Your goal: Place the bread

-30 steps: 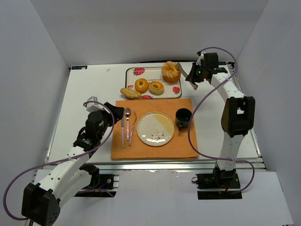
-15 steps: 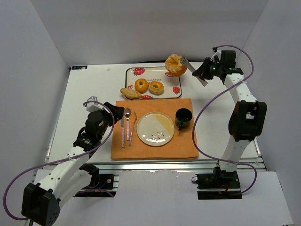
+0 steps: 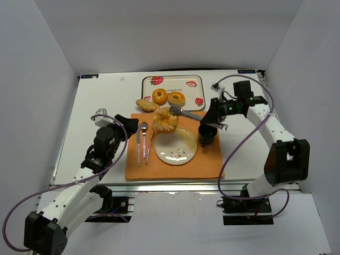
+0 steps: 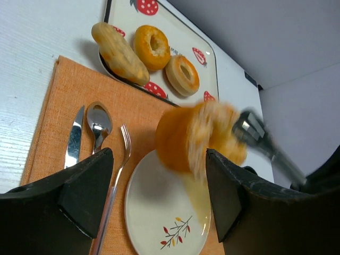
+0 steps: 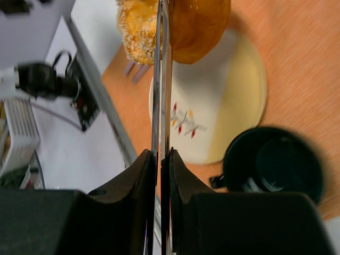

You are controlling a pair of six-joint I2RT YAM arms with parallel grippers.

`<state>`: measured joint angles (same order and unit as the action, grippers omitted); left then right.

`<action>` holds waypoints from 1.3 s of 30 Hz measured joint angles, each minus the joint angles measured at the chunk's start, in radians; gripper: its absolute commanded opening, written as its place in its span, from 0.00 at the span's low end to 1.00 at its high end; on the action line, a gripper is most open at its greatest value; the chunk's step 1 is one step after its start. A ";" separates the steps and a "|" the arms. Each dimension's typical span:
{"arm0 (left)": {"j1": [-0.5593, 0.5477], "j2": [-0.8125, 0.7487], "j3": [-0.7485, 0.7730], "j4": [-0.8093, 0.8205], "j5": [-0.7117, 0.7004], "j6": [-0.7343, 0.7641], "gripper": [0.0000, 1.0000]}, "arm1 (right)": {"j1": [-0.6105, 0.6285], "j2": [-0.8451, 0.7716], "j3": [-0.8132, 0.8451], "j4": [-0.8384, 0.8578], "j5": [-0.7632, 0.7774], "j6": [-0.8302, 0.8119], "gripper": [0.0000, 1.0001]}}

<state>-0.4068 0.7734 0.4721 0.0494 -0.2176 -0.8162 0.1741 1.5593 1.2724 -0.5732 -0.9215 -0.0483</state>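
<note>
A round golden bread bun (image 3: pixel 165 119) hangs clamped in metal tongs (image 3: pixel 189 113), just above the far left rim of the white plate (image 3: pixel 178 150). My right gripper (image 3: pixel 215 114) is shut on the tongs' handles. In the right wrist view the tongs (image 5: pixel 161 79) run up from my gripper (image 5: pixel 161 156) to the bun (image 5: pixel 183 21) over the plate (image 5: pixel 234 95). My left gripper (image 3: pixel 126 129) is open and empty, left of the cutlery. Its view shows the blurred bun (image 4: pixel 196 135) above the plate (image 4: pixel 159 212), between its fingers (image 4: pixel 159 196).
A strawberry-print tray (image 3: pixel 172 84) at the back holds two ring donuts (image 3: pixel 160 96), and a long pastry (image 3: pixel 147 105) lies at its front left corner. On the orange placemat (image 3: pixel 175 167) lie a knife (image 3: pixel 138 144), spoon and fork. A black cup (image 3: pixel 207 133) stands right of the plate.
My right arm has swung the tongs and bun from above the tray's far right corner slightly up and to the front left, over the plate. The left arm has barely moved.
</note>
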 measured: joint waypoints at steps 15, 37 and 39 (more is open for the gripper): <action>0.000 -0.038 -0.008 0.006 -0.012 0.003 0.79 | 0.029 -0.156 -0.230 -0.196 0.065 -0.316 0.21; 0.000 -0.062 -0.008 0.005 -0.013 0.003 0.79 | 0.029 -0.157 -0.130 -0.187 0.114 -0.325 0.48; 0.000 -0.062 -0.008 0.005 -0.013 0.003 0.79 | 0.029 -0.157 -0.126 -0.183 0.121 -0.325 0.46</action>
<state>-0.4068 0.7113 0.4641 0.0540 -0.2306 -0.8131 0.2035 1.4025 1.1469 -0.7567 -0.8009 -0.3729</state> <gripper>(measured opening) 0.794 0.472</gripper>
